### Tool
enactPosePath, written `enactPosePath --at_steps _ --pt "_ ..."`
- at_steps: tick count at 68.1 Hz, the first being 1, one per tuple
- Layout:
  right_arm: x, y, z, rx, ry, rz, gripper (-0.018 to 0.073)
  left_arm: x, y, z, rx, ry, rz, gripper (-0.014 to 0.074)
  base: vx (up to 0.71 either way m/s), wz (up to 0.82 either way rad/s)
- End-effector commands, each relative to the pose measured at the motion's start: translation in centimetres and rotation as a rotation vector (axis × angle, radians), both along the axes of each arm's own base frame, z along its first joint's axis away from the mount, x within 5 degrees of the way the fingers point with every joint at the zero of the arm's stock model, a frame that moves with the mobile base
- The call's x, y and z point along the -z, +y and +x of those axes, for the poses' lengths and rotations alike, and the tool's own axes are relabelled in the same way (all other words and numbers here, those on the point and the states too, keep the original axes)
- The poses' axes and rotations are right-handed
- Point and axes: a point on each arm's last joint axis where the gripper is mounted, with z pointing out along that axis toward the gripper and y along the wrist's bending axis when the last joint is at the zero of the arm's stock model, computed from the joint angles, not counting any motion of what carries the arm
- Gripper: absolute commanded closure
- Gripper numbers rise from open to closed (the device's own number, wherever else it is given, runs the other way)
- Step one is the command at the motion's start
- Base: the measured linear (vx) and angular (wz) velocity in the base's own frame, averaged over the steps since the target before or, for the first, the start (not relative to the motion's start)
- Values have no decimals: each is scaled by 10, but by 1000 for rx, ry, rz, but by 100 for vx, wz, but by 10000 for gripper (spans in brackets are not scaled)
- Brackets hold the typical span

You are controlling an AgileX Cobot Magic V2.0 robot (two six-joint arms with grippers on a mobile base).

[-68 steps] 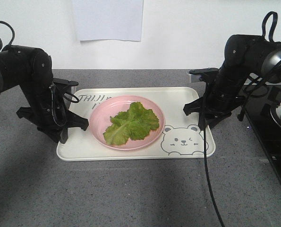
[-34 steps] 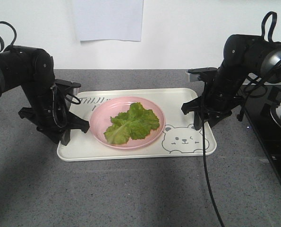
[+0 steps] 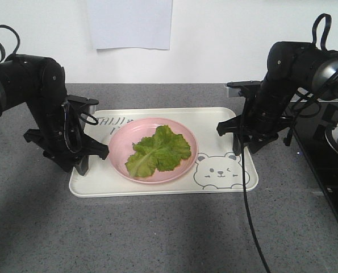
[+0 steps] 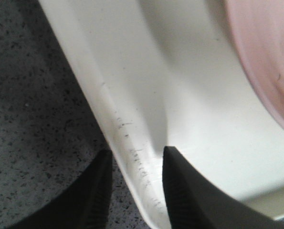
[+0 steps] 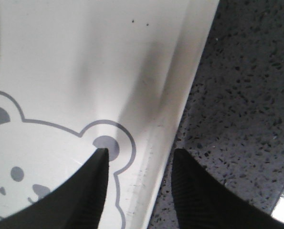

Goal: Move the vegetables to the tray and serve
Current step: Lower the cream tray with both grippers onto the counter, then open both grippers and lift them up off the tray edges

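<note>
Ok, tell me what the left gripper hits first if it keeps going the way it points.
The tray rim: the left gripper straddles that edge, one finger over the counter, the other inside the tray. Whether the fingers already pinch the rim is unclear, so contact looks near or already made.

I see the tray [image 3: 163,185]: cream-white, rectangular, rounded corners, lying flat on the grey counter, grey lettering at its far left, winking bear drawing at near right. Lettuce [image 3: 157,150]: light-green crinkly leaves, pale ribs, heaped flat mid-tray on a pink plate [image 3: 119,149].
</note>
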Motion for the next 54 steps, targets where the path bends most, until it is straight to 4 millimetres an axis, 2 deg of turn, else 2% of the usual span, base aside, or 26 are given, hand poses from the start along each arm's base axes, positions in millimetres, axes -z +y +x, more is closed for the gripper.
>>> enactPosePath --at_steps 1,12,21,28,35,46,54 --pt "-37 -1 -9 -6 -58 -3 246 -30 -3 -3 8 -88 -28 333 0 0" --pt "-44 -2 -11 -2 -82 -9 248 -31 -1 -4 13 -95 -7 333 0 0" --pt "-59 -3 -14 1 -141 2 267 -37 0 -6 14 -106 -7 334 0 0" --pt "-76 -4 -18 -1 -207 17 314 -44 1 -8 14 -125 -13 334 0 0" --pt "-99 -5 -25 -3 -299 38 400 -54 2 -11 13 -153 -23 337 0 0" --pt "-145 -1 -46 -61 -470 132 552 -82 5 -20 10 -260 -57 397 0 0" --pt "-182 1 -67 -104 -630 214 569 -126 6 -38 10 -429 -139 488 0 0"
